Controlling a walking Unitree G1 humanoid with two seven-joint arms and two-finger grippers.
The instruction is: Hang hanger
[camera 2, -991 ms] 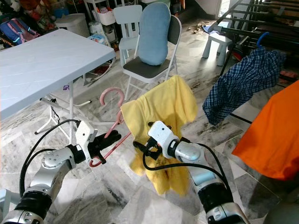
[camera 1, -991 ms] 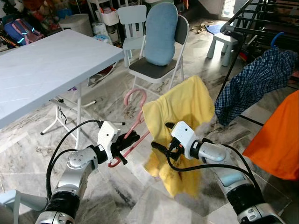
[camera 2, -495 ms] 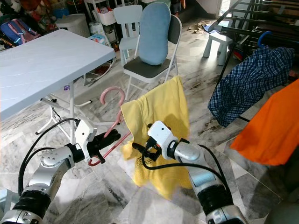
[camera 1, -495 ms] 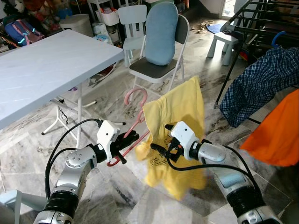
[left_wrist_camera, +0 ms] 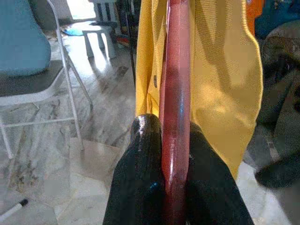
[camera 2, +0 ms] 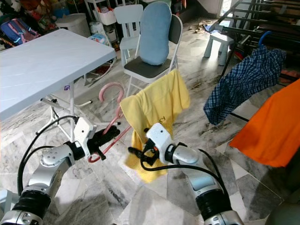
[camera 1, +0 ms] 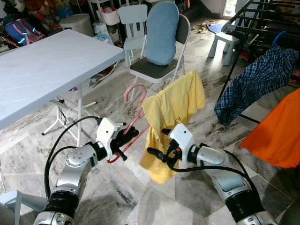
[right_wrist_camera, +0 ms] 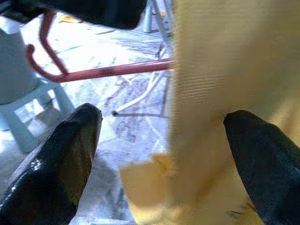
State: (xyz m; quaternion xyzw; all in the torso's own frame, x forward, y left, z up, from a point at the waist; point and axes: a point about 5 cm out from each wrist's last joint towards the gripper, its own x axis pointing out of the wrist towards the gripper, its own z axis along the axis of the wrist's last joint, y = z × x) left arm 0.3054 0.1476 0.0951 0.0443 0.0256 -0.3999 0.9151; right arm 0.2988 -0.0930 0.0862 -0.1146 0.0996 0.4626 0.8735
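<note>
Gripped already: left gripper (camera 1: 123, 140) clamped tight on the upper arm of the pink hanger (camera 1: 133, 112), both black fingers (left_wrist_camera: 140, 178) pressed against the red-pink rod in the left wrist view. Draped over the hanger's far arm, just beyond that pincer, a yellow shirt (camera 1: 173, 105), so dressing the hanger looks only half done. Right gripper (camera 1: 159, 156) spread wide, holding nothing, poised at the shirt's lower hem with cloth hanging between its two fingers (right_wrist_camera: 61, 159). Not yet hung: hook curled upward above the left pincer, touching no rail. Well off to the right of the right pincer, the dark drying rack (camera 1: 262, 21), carrying a plaid shirt (camera 1: 255, 79) and an orange garment (camera 1: 279, 131). Remaining, by judgement: dressing the bare arm, carrying over, lifting, hooking onto a bar, letting go.
</note>
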